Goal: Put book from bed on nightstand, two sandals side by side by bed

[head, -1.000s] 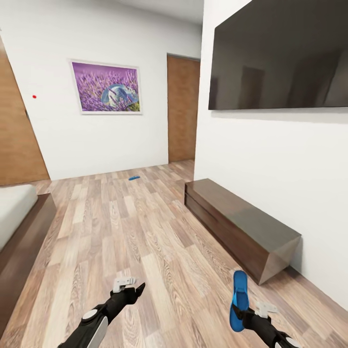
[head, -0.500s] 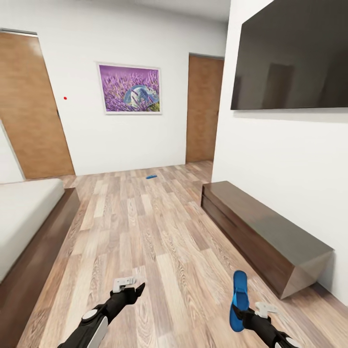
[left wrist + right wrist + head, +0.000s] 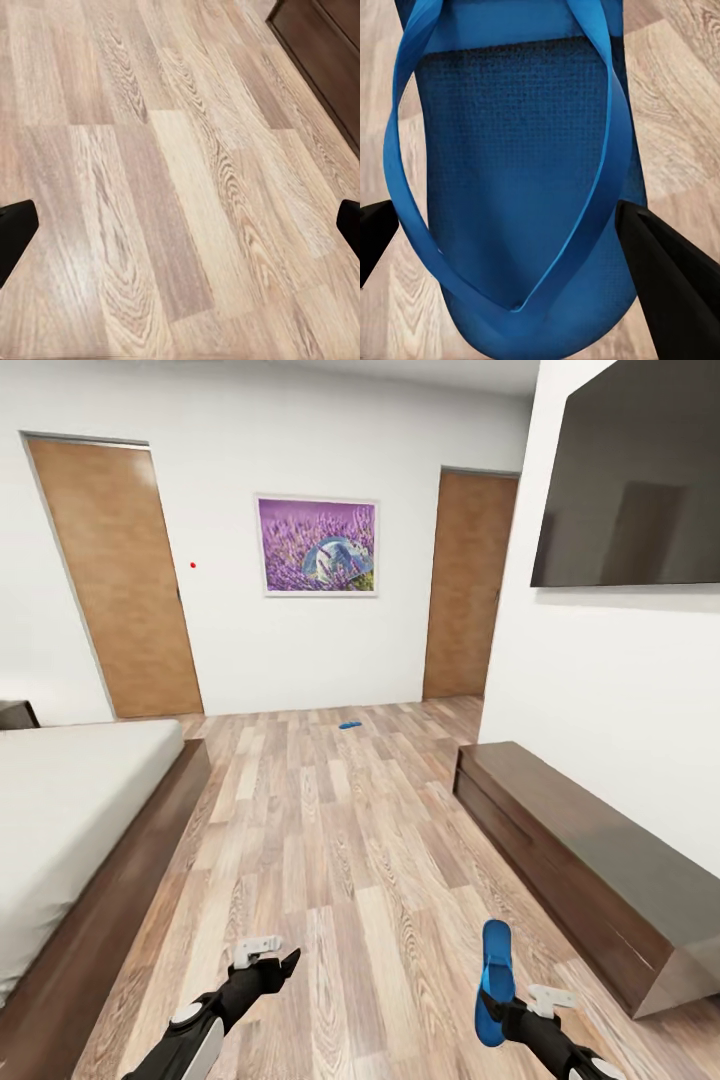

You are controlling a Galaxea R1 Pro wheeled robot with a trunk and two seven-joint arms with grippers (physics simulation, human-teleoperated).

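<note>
My right gripper (image 3: 502, 1010) is shut on a bright blue sandal (image 3: 495, 978), held heel-forward low over the plank floor. In the right wrist view the sandal (image 3: 517, 172) sits between the two black fingers (image 3: 671, 289). The other sandal (image 3: 349, 725) lies far off on the floor near the back wall. My left gripper (image 3: 276, 963) is open and holds nothing, its fingertips (image 3: 15, 232) spread wide over bare floor. The bed (image 3: 70, 810), off-white mattress on a dark frame, lies at the left. The book is out of view. A dark corner (image 3: 15, 713) peeks past the bed; I cannot tell if it is the nightstand.
A long low dark brown cabinet (image 3: 590, 860) runs along the right wall under a wall-mounted TV (image 3: 640, 490). Two brown doors (image 3: 120, 580) (image 3: 470, 585) flank a lavender picture (image 3: 318, 546) on the back wall. Wood floor (image 3: 340, 840) stretches between bed and cabinet.
The whole view has swung to the left, so more of the bed and a second door show. Both arms keep their pose, and the sandal stays in the right gripper.
</note>
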